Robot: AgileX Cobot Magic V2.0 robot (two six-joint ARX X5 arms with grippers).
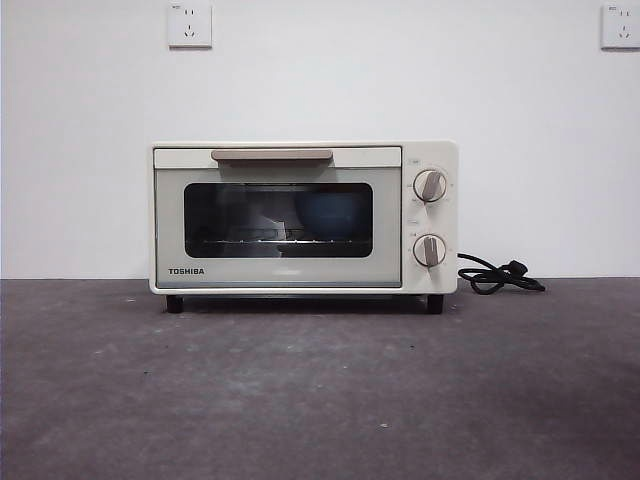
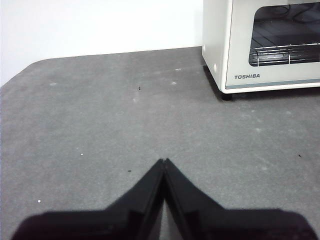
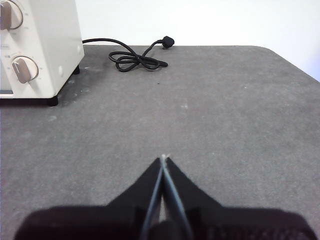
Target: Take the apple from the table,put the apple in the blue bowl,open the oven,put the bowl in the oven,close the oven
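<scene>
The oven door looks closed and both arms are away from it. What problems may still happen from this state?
1. The bowl shows only dimly behind the dark glass of the oven, and the apple cannot be seen, so its place is unconfirmed.
2. The cord lies loose and coiled on the table beside the oven; an arm passing there might snag it.
3. Both end effectors, left and right, sit well clear of the table but may scrape it if lowered too far.

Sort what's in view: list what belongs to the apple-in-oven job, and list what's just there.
Part of the job:
- oven, door shut
- blue bowl, dimly seen through the glass, inside the oven
- table
- left gripper, shut, over the table
- right gripper, shut, over the table

Just there:
- wall sockets
</scene>
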